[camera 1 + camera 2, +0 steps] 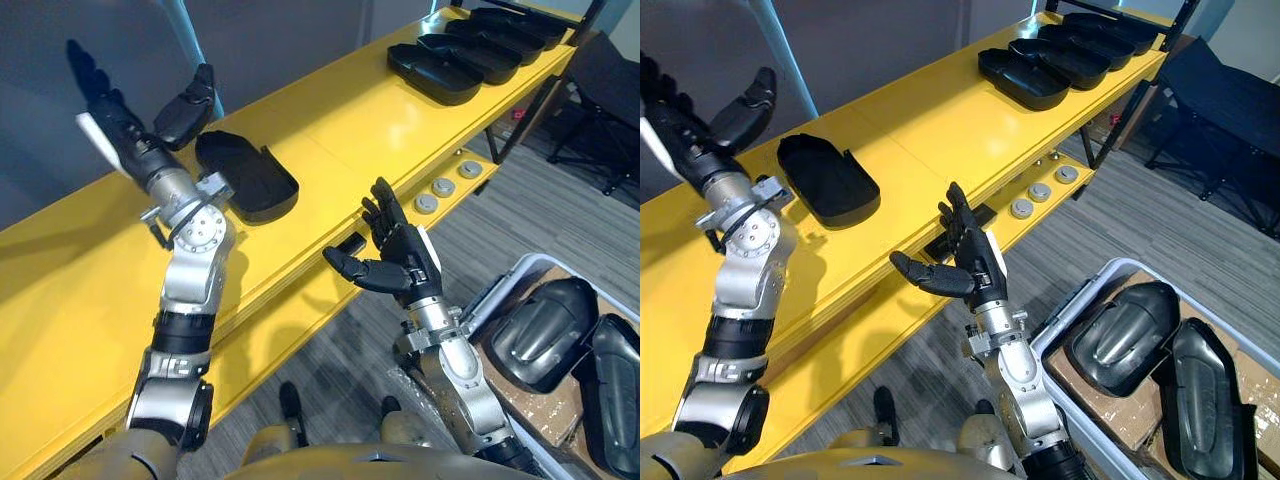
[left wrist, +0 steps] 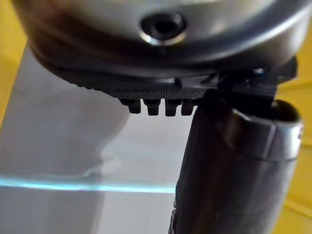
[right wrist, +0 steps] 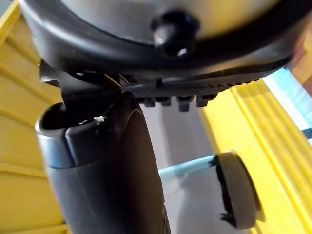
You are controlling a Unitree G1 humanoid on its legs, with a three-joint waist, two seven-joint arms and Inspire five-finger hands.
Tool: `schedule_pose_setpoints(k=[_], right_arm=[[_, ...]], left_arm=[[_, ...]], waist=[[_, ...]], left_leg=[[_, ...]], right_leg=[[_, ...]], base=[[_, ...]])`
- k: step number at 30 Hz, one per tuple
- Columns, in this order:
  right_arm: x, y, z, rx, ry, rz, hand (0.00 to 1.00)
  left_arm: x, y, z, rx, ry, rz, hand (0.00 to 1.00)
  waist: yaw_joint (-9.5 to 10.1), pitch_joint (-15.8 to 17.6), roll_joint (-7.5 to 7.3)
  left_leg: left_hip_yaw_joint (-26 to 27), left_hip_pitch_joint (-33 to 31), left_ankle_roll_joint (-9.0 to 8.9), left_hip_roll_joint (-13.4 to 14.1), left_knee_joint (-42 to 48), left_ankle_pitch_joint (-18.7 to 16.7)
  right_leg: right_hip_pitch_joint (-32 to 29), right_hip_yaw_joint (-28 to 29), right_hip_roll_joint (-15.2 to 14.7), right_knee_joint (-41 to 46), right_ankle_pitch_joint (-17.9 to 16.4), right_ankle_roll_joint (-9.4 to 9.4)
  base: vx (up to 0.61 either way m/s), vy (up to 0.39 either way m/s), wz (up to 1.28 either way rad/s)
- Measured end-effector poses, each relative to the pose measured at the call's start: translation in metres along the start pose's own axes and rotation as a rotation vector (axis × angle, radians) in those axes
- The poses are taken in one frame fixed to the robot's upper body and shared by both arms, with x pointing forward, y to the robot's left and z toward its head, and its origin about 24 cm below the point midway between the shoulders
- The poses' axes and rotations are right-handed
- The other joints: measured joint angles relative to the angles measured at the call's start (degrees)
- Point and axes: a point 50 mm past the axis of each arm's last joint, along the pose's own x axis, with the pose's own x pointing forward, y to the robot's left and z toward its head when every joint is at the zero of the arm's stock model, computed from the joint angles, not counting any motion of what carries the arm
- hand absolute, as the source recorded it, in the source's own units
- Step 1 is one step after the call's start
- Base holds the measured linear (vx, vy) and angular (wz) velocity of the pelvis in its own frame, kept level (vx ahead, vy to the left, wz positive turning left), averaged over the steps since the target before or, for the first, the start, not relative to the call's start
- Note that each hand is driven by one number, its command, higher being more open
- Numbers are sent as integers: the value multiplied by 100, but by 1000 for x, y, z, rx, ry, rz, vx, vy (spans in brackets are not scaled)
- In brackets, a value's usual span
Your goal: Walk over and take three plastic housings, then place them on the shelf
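Plastic housing [image 1: 245,178], black, one piece: lies flat on the yellow shelf [image 1: 350,130], at about 10 o'clock in the head views, with no hand on it.

Further housings [image 1: 440,70], black, several in an overlapping row: at the far end of the same shelf, at 1 o'clock, well apart from the single piece.

Binned housings [image 1: 545,335], black, two pieces side by side: in a pale bin [image 1: 497,288] on the floor at 4 o'clock, resting on brown cardboard [image 1: 525,395].

Left hand [image 1: 120,125]: raised over the shelf at 10 o'clock, fingers straight and spread, thumb held wide. It holds nothing. The thumb tip sits just beside the single piece's far end, at its 11 o'clock; contact cannot be told.

Right hand [image 1: 400,250]: at centre, in front of the shelf's front edge, fingers straight and pointing up, thumb stretched out toward 9 o'clock. It is empty, and stands at about 10 o'clock from the bin, apart from it.

Round silver discs [image 1: 444,186], three: in a line on the shelf's lower ledge, at 1 o'clock from the right hand.

Grey carpet floor [image 1: 330,350]: under the shelf and bin.
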Motion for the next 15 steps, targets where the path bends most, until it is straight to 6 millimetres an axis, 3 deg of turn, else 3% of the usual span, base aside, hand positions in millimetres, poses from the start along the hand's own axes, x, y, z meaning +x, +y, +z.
schedule_pose_setpoints(k=[3,8,15], right_arm=[[7,1,10,-1,-50,17,100],[21,3,21,-19,-106,42,100],[25,2,21,50,-101,75,100]], left_arm=[[-31,20,-6,0,52,-63,100],[-69,34,-28,48,195,-248,100],[-86,48,-37,4,284,-382,100]], waist=[[96,-70,-32],[354,-70,-35],[506,-101,-90]], left_leg=[[-166,0,17,-21,17,25],[-396,-10,-32,-48,-2,45],[-474,-88,-50,-54,-3,84]], right_leg=[[123,-201,-4,-5,0,8],[273,-459,-2,-67,-51,-61],[293,-581,-10,-102,-44,-58]], base=[[50,-26,26],[-14,-13,27],[-27,-1,10]])
